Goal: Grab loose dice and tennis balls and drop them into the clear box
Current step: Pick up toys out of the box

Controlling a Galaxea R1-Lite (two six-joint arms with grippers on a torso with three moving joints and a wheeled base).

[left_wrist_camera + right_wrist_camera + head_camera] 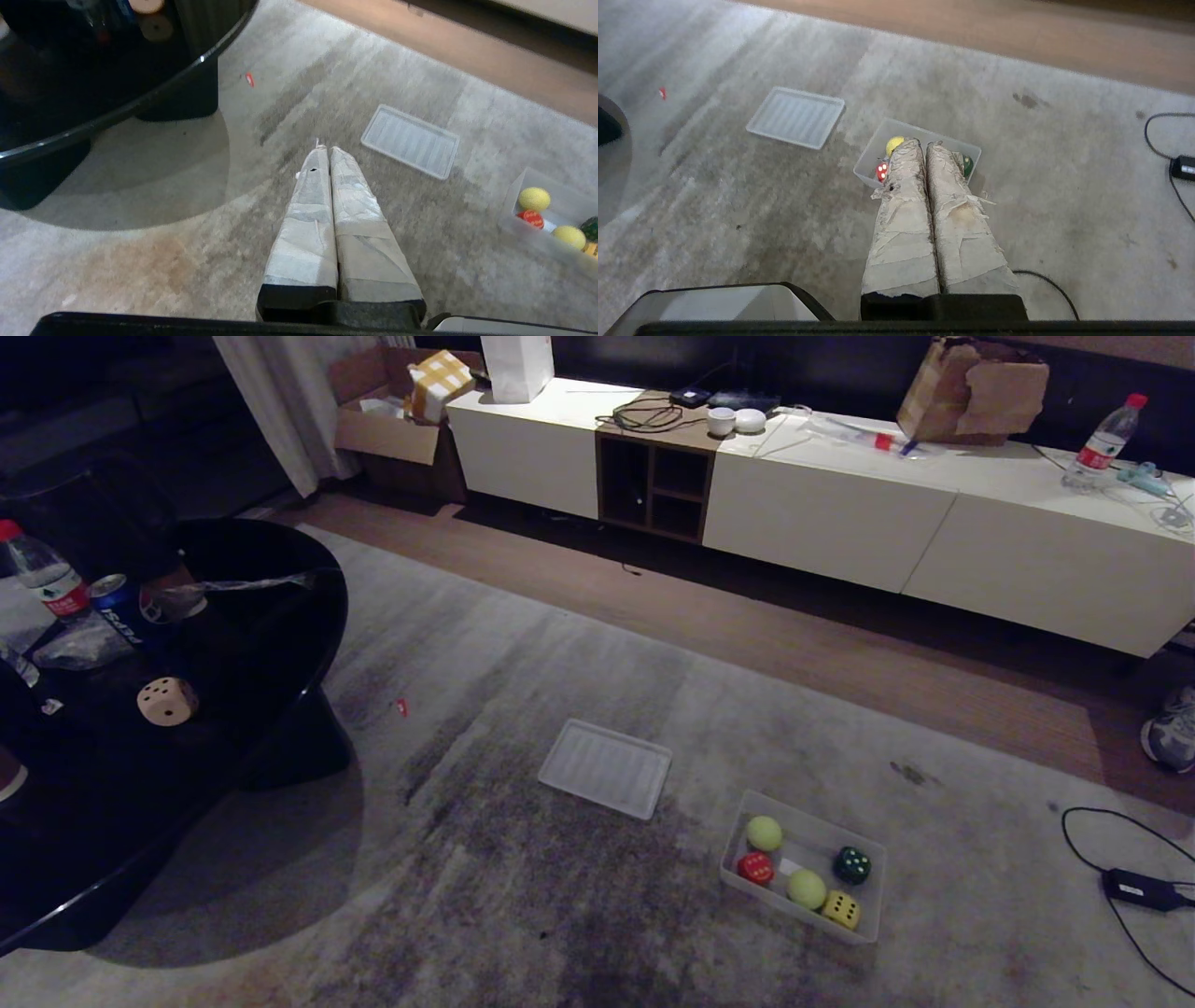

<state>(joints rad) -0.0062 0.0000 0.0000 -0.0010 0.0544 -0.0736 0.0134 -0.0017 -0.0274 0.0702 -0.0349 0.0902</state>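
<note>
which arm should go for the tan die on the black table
Left, probably. The tan die sits on the black table at the robot's left, and the left gripper, shut and empty, already faces the table edge. The right gripper, also shut, points at the clear box.

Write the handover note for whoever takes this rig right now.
Left gripper: shut, empty, above the carpet.
Right gripper: shut, empty, above the box.
Clear plastic box on the carpet holds two yellow-green tennis balls, a red die, a dark green die and a yellow die.
Left: the tan die on the black round table.
</note>
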